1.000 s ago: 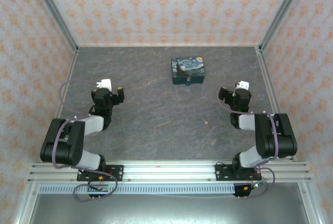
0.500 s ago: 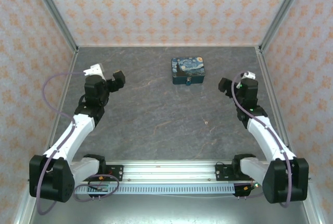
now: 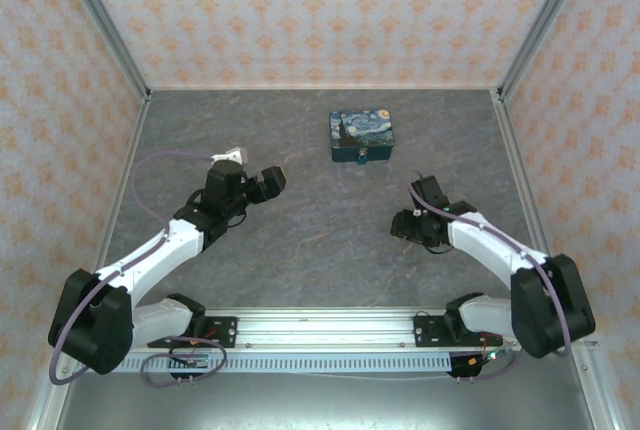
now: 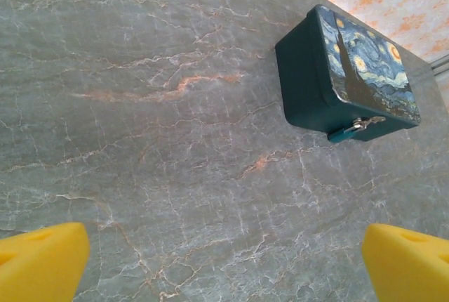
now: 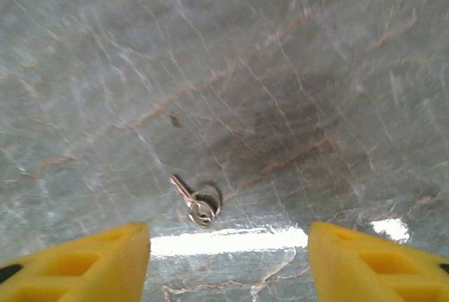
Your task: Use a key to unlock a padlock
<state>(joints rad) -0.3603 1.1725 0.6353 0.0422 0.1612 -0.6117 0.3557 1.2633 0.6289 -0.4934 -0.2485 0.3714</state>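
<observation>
Above key, right end effector spread, arm angled down; left end effector spread.

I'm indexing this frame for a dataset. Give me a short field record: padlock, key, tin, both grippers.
tin: lid shut, far centre of table
padlock: teal, on the tin's front face
key: flat on table, on a small ring, ungrasped
left gripper: open, empty, facing the tin
right gripper: open, empty, poised over the key
</observation>
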